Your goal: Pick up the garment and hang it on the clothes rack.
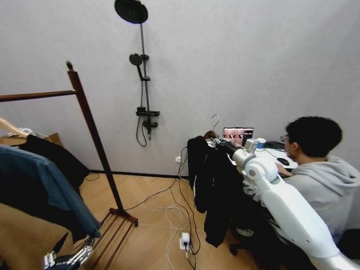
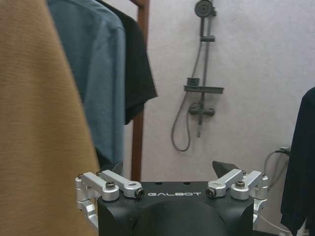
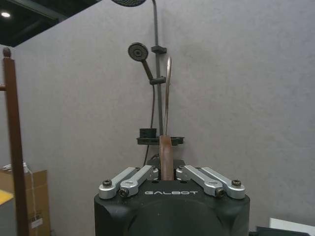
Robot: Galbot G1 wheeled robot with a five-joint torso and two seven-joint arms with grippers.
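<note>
The black garment (image 1: 214,185) hangs from a wooden hanger (image 3: 166,152) with a metal hook (image 1: 215,121), held up in the air right of centre. My right gripper (image 1: 217,142) is shut on the hanger's neck, and the right wrist view shows its fingers (image 3: 142,174) pinching the wood. The clothes rack (image 1: 93,135) stands to the left, with its rail (image 1: 34,95) running off the left edge and its slatted base (image 1: 118,225) on the floor. My left gripper (image 1: 67,260) waits low beside the rack, open (image 2: 171,169) and holding nothing. The garment (image 2: 300,162) also shows far off in the left wrist view.
On the rack hang a blue-teal jacket (image 1: 45,185), a black top (image 2: 138,69) and a tan cloth (image 2: 39,128). Cables and a power strip (image 1: 184,241) lie on the wooden floor between rack and garment. A shower fixture (image 1: 143,67) is on the wall.
</note>
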